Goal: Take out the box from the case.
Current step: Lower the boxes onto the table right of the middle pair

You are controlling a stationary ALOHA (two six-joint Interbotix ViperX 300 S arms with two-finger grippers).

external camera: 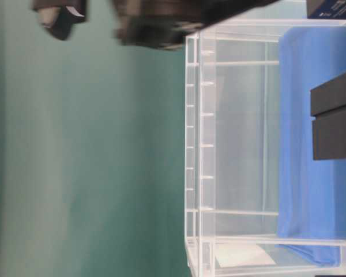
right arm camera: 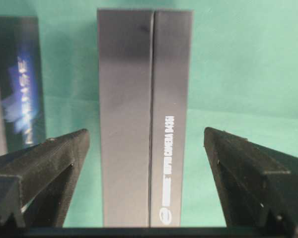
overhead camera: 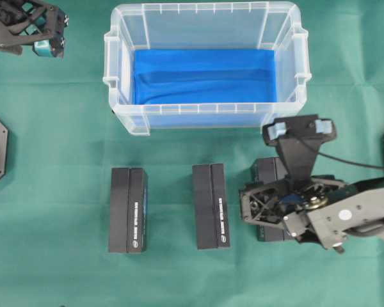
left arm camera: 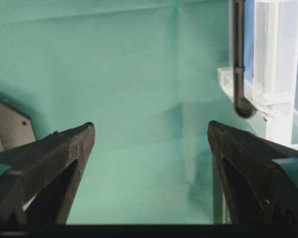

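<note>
The case (overhead camera: 115, 77) stands at the back middle; only its blue lining (overhead camera: 205, 75) shows inside. A black box (right arm camera: 144, 119) lies flat on the green cloth in front of the case's right end (overhead camera: 269, 171). My right gripper (right arm camera: 146, 136) hangs over it, open, one finger (right arm camera: 54, 158) on each side with a gap to the box (overhead camera: 269, 208). My left gripper (left arm camera: 151, 131) is open and empty over bare cloth at the back left (overhead camera: 48, 46), next to the case's corner (left arm camera: 275, 74).
Two more black boxes (overhead camera: 128, 210) (overhead camera: 211, 206) lie side by side on the cloth left of the right gripper; the nearer one shows in the right wrist view (right arm camera: 17, 84). The right arm (overhead camera: 352, 211) reaches in from the right edge.
</note>
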